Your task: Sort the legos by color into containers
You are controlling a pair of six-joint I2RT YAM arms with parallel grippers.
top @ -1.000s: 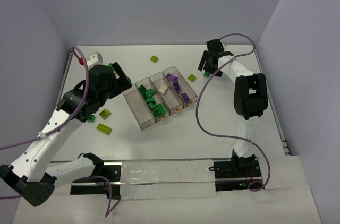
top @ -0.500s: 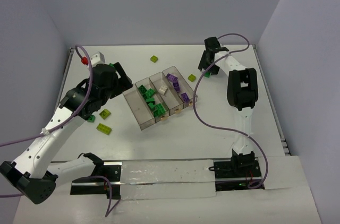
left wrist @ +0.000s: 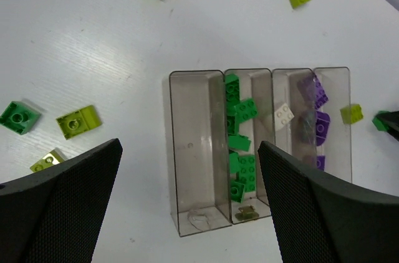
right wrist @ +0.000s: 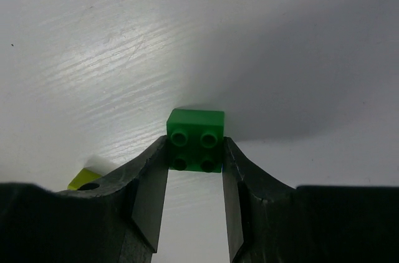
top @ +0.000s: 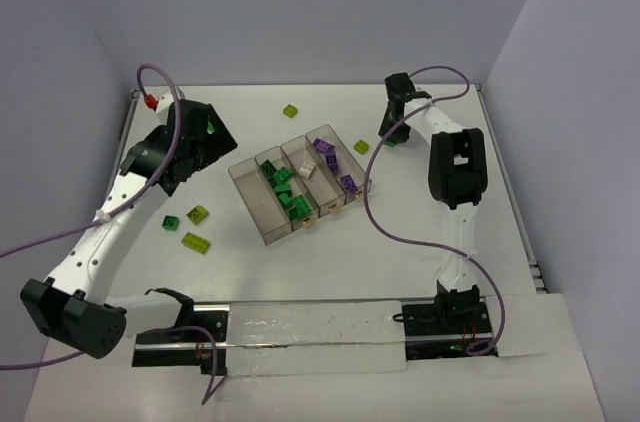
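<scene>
Right end effector [right wrist: 194, 156] is closed down on a dark green lego [right wrist: 196, 127], both fingers pressed against its sides. The brick sits studs-up on the counter [right wrist: 93, 38], out past the right end of the containers [top: 248, 204]. One yellow-green lego [right wrist: 84, 180] shows just behind the left finger.

Left end effector [left wrist: 189, 149] is spread wide and holds nothing, hanging over the containers and looking down at a slant.

In the left wrist view the leftmost compartment [left wrist: 195, 151] holds no bricks. The second holds dark green legos [left wrist: 243, 112], the third a white lego [left wrist: 285, 115], and the fourth purple legos [left wrist: 316, 91].

Loose on the counter:
- left of the containers, two yellow-green [top: 198, 213] [top: 195, 241] and one dark green [top: 171, 223]
- beyond them, two yellow-green [top: 290, 111] and one dark green
- near the purple end, one yellow-green [top: 361, 146]
</scene>
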